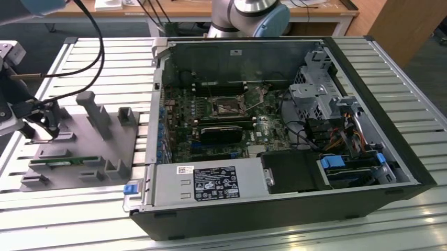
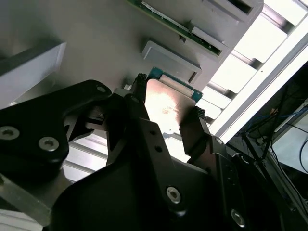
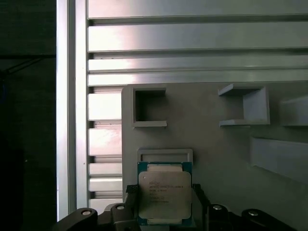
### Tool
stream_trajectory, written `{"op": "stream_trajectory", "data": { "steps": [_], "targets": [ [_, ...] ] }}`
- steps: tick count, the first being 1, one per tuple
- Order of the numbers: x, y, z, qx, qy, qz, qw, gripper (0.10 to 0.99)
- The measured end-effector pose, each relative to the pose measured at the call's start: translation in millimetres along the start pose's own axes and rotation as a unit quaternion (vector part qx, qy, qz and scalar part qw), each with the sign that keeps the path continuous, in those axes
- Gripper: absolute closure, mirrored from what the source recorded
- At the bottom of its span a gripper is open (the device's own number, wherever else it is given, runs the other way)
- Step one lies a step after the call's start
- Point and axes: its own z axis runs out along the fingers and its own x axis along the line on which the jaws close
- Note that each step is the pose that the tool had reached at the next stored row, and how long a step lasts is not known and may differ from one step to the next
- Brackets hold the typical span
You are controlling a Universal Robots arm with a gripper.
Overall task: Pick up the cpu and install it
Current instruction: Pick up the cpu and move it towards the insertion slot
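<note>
Bright glare on the cpu (image 2: 166, 108)

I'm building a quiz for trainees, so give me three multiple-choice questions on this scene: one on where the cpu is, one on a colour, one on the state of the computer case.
1. Where is the cpu?
A. in the socket
B. on the floor
C. on the tray

2. What colour is the tray?
A. red
B. grey
C. yellow

3. The case is:
A. open
B. closed
C. upside down

Answers:
1 C, in the first wrist view the cpu lies flat on the tray.
2 B, the tray is plain grey.
3 A, the board shows inside the case.
</note>
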Motion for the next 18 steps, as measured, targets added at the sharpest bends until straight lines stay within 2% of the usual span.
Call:
{"op": "stream_trajectory", "data": {
  "steps": [18],
  "targets": [
    [0.6,2.5,-36.9,0.0003,-0.0001,0.0,1.0,0.557]
  ]
}}
